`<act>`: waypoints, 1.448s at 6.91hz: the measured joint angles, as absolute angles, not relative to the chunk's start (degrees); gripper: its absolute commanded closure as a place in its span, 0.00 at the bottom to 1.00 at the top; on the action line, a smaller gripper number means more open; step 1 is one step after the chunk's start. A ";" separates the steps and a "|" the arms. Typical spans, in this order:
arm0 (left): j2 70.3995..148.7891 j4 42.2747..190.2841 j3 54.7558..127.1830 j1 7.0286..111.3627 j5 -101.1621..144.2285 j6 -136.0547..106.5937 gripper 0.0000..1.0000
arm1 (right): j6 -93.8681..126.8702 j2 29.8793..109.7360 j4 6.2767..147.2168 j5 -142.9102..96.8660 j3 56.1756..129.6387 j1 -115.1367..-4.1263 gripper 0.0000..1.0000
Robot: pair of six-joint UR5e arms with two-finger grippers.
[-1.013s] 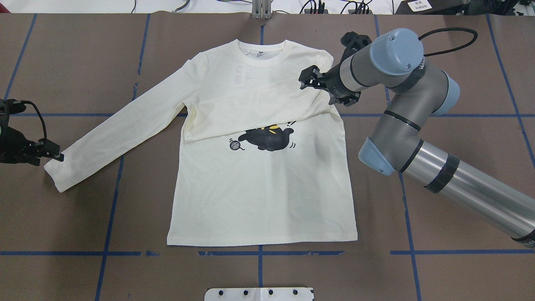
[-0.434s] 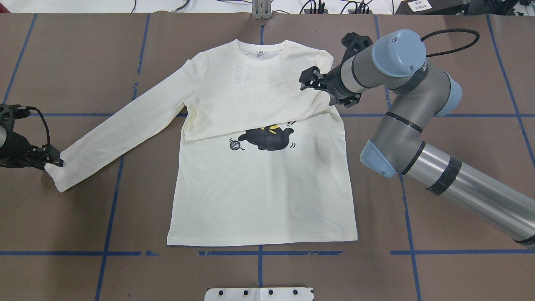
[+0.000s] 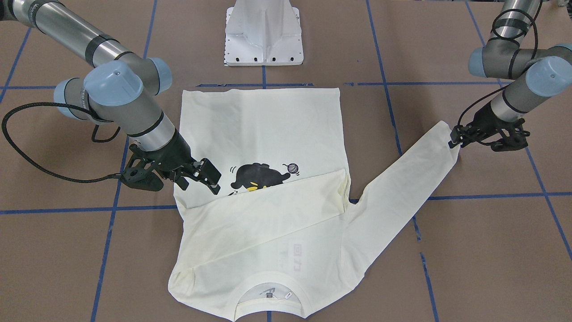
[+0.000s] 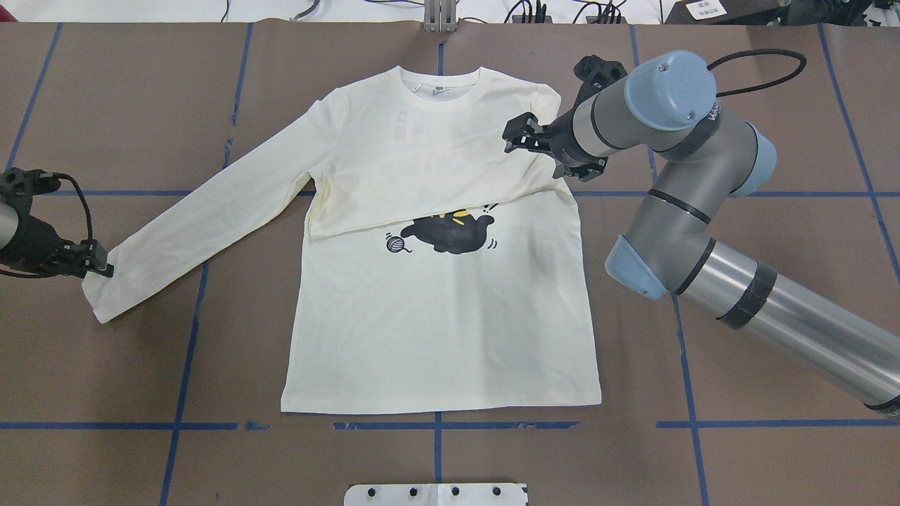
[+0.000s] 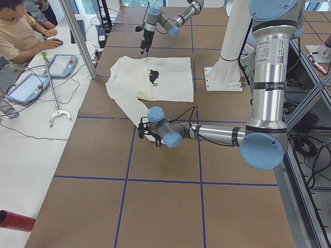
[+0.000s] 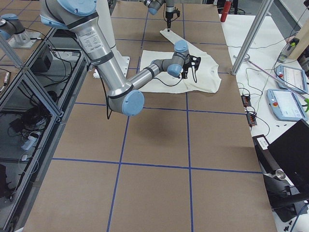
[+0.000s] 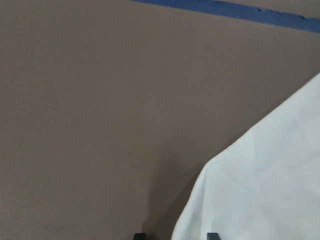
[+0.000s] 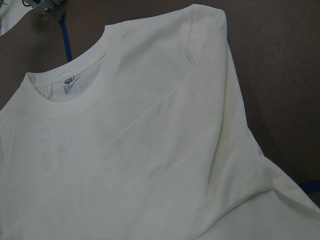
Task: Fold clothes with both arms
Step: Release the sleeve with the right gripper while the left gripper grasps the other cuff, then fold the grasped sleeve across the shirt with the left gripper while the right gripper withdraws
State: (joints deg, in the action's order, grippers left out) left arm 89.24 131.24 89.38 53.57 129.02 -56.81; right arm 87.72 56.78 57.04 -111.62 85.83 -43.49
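Note:
The cream long-sleeved T-shirt (image 4: 436,330) lies flat on the brown table, cat print (image 4: 450,232) up, collar at the far side. One sleeve is folded across the chest. The other sleeve stretches out to the left, its cuff (image 4: 102,299) on the table. My left gripper (image 4: 102,268) is low at that cuff; in the left wrist view the cuff corner (image 7: 260,180) lies between two spread fingertips (image 7: 212,235). My right gripper (image 4: 512,135) is open and empty just above the shirt's shoulder, also seen in the front view (image 3: 213,178). The right wrist view shows the collar and folded sleeve (image 8: 150,140).
The white pedestal base (image 4: 436,494) stands at the near table edge. Blue tape lines (image 4: 183,351) grid the brown table. In the left side view an operators' bench with tablets (image 5: 62,64) runs along the far side.
My left gripper has shifted slightly to the right and lowered at the sleeve cuff. My right arm has barely moved. The shirt lies as before.

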 measured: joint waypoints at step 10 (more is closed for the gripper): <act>122.64 117.74 91.94 50.87 128.66 -88.21 1.00 | 84.67 70.58 56.10 -112.17 95.77 -46.40 0.00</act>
State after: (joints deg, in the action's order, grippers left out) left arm 122.64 117.74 91.94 50.87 128.66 -88.21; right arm 84.67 70.58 56.10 -112.17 95.77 -46.40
